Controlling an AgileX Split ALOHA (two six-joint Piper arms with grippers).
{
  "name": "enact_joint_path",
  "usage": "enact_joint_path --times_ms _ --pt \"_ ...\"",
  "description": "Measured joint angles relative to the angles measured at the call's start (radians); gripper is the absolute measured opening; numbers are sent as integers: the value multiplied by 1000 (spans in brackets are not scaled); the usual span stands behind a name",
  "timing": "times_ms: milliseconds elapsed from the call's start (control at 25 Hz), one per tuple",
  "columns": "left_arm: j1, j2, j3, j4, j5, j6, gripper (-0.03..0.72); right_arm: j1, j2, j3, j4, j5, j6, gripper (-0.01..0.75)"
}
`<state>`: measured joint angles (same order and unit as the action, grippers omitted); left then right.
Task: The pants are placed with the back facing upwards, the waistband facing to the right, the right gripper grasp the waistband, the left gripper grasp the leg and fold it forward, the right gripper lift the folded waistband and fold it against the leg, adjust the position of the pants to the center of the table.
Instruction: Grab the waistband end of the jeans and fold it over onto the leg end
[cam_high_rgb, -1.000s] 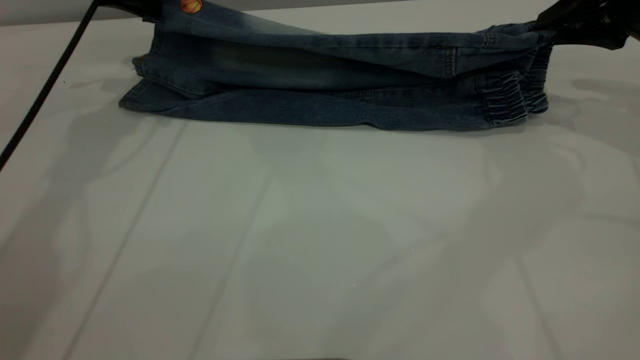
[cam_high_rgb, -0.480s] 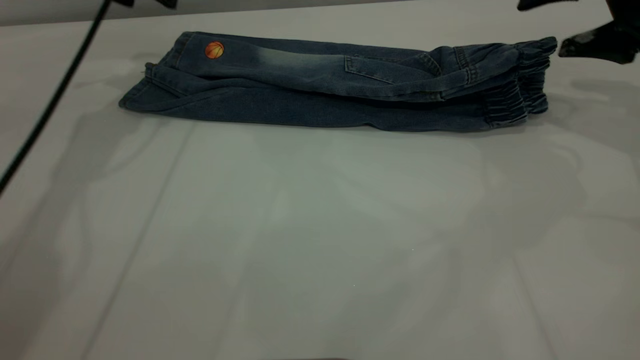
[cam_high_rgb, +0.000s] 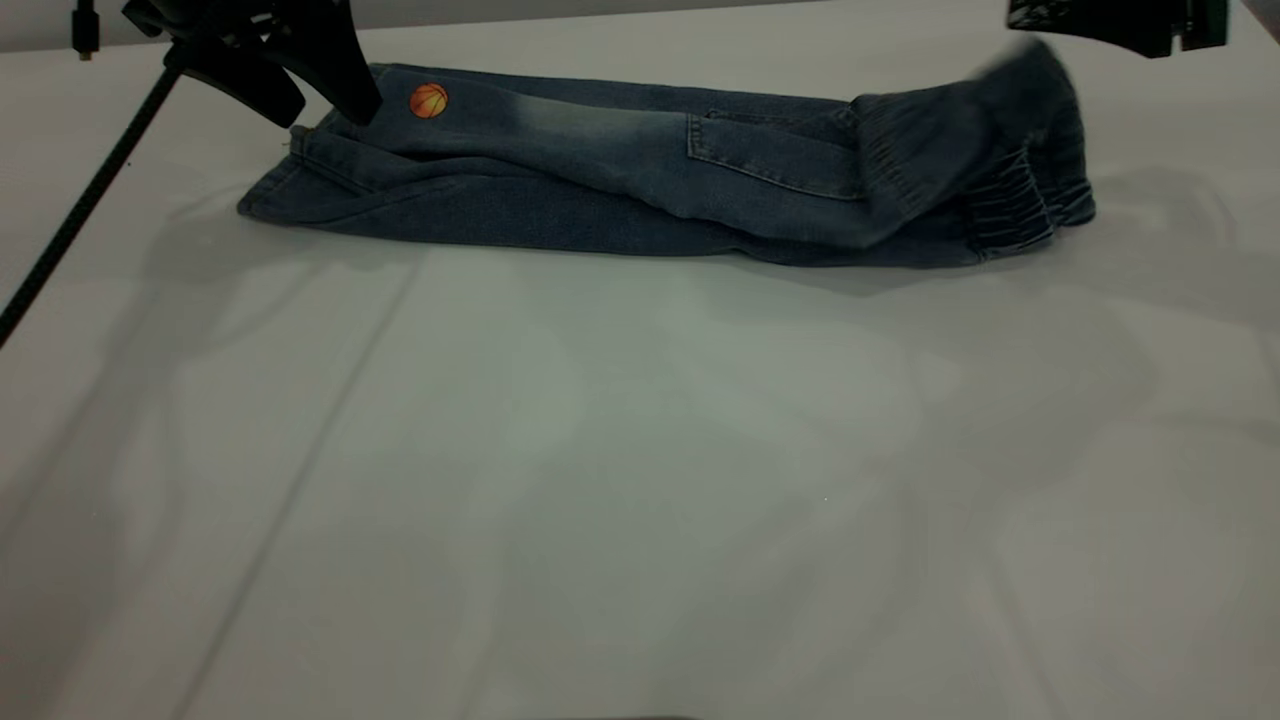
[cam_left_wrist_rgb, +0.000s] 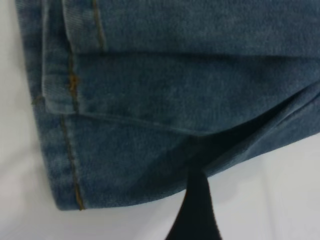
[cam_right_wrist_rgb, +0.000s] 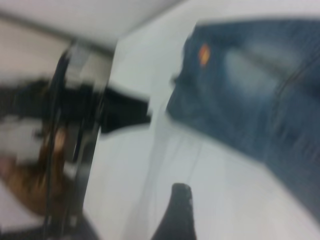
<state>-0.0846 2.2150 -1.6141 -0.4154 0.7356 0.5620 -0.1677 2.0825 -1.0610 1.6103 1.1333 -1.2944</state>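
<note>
The pants (cam_high_rgb: 640, 190) lie folded lengthwise at the far side of the table (cam_high_rgb: 640, 480), with the waistband (cam_high_rgb: 1000, 160) to the right, its upper layer blurred and slumped. The leg (cam_high_rgb: 560, 125) with the orange basketball (cam_high_rgb: 428, 100) is the top layer, and a back pocket (cam_high_rgb: 770, 160) shows. My left gripper (cam_high_rgb: 330, 118) hangs open just over the leg hem at far left and holds nothing; the left wrist view shows the hem (cam_left_wrist_rgb: 75, 150) under one finger (cam_left_wrist_rgb: 197, 210). My right gripper (cam_high_rgb: 1110, 22) is open, above and behind the waistband, clear of the cloth.
A black cable (cam_high_rgb: 90, 190) slants down from the left arm across the table's left side. Bare tabletop stretches from the pants to the near edge. The right wrist view shows the pants (cam_right_wrist_rgb: 260, 85) and the left arm (cam_right_wrist_rgb: 120, 112) far off.
Both grippers let go of the raised upper layer, which dropped onto the lower half. The left gripper came down by the hem; the right rose away, and the waistband's top layer slumped forward.
</note>
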Motion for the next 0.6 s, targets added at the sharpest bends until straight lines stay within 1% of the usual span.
enact_joint_path --times_ms 160,280,440,520,600 --pt "-34 2 -1 -11 -25 4 550 48 0 -1 -125 -6 41 593" --pt "-84 2 -1 -13 -40 4 550 68 0 -1 -134 -53 66 593" --pt "-153 2 -1 -14 -63 4 550 98 0 -1 -196 -66 110 591" --pt "-180 3 -1 -14 -81 4 550 123 0 -1 -243 -98 132 591" --pt "-202 7 -1 -14 -99 4 550 138 0 -1 -271 -172 159 591"
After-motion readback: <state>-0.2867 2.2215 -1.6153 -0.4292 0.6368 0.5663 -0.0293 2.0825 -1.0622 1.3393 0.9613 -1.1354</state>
